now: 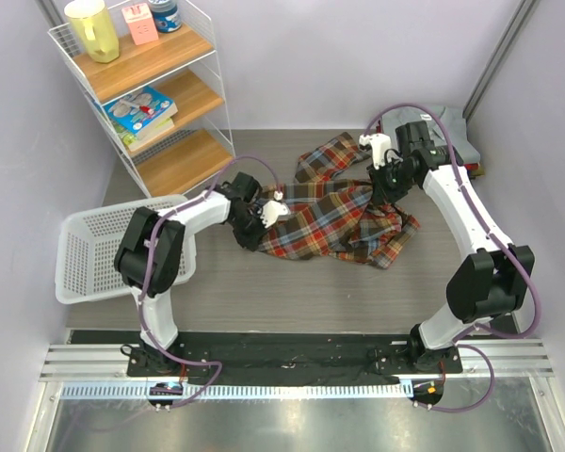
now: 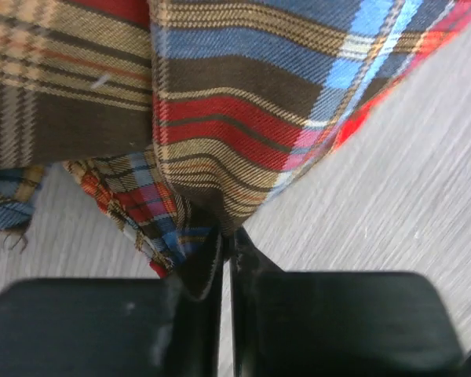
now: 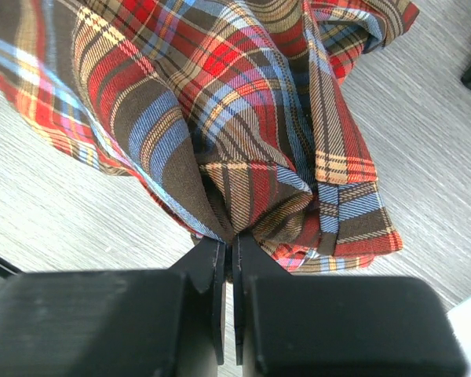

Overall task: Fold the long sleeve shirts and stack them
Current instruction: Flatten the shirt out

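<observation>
A red, dark brown and cream plaid long sleeve shirt (image 1: 334, 215) lies crumpled on the grey table between the two arms. My left gripper (image 1: 264, 215) is at the shirt's left edge; in the left wrist view its jaws (image 2: 228, 239) are closed on a hem of the plaid cloth (image 2: 243, 118). My right gripper (image 1: 388, 184) is at the shirt's right side, and its jaws (image 3: 229, 243) pinch a bunched fold of the plaid (image 3: 220, 102). A folded grey shirt (image 1: 452, 127) lies at the back right, partly hidden behind the right arm.
A white mesh basket (image 1: 94, 250) sits at the table's left edge beside the left arm. A wire shelf unit with wooden boards (image 1: 155, 94) stands at the back left, holding a yellow jug, cartons and books. Walls close in on both sides.
</observation>
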`<state>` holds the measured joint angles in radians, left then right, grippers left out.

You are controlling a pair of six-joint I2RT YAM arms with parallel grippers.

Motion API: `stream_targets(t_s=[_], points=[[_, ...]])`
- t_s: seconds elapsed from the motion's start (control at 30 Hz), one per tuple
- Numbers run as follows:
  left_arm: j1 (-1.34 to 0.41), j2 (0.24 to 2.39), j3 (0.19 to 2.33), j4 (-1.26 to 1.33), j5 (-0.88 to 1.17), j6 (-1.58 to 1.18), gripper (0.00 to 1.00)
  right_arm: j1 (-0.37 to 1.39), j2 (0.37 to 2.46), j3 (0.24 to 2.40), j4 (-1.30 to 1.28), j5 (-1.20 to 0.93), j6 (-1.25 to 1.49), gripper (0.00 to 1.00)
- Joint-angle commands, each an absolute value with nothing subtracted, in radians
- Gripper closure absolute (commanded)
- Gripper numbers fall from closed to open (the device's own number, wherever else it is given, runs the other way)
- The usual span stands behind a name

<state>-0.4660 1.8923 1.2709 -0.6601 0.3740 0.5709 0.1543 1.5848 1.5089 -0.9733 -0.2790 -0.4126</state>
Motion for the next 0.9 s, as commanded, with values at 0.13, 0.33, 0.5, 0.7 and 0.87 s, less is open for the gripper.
stream_targets(t_s=[0.13,0.33,0.5,0.7,0.87], points=[[-0.437,1.541,1.314,-0.922,0.532,0.546,1.0,0.158,1.563,1.482,-0.965,-0.273,-0.436,0.82],[-0.425,1.347,1.511,-0.919,0.433,0.439,1.0,0.15,1.502,1.48,-0.98,-0.249,-0.471,0.8],[-0.423,1.341,1.615,-0.815,0.16,0.336,1.0,0.138,1.467,1.497,-0.919,-0.186,-0.463,0.89],[-0.423,1.321,1.579,-0.75,0.072,0.354,1.0,0.13,1.491,1.555,-0.905,-0.221,-0.428,0.94],[-0.423,1.198,1.393,-0.816,0.331,0.474,1.0,0.132,1.422,1.453,-0.991,-0.4,-0.521,0.8]])
